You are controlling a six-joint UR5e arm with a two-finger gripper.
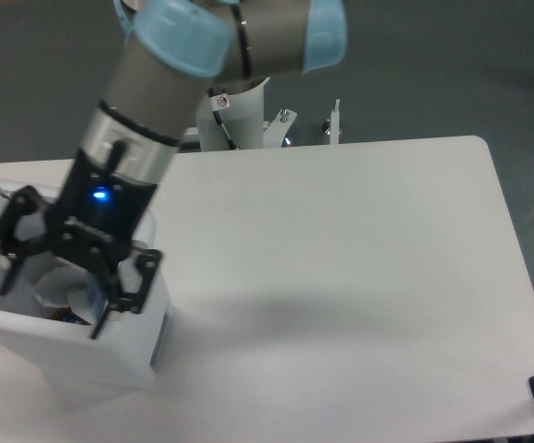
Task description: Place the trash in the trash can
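One trash can [110, 355]; one table [340, 277]

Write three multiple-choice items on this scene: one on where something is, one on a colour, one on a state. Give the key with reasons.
1. Where does the trash can stand?
A. at the table's left edge
B. at the table's right edge
C. on the floor

2. What colour is the small light on the arm's wrist?
A. red
B. blue
C. green

3. How is the claw?
A. shut on a bottle
B. open, holding nothing
C. out of view

Key: 1 A, the white bin sits on the table at its left edge. 2 B, the light glows blue. 3 B, its fingers are spread apart above the bin with nothing between them.
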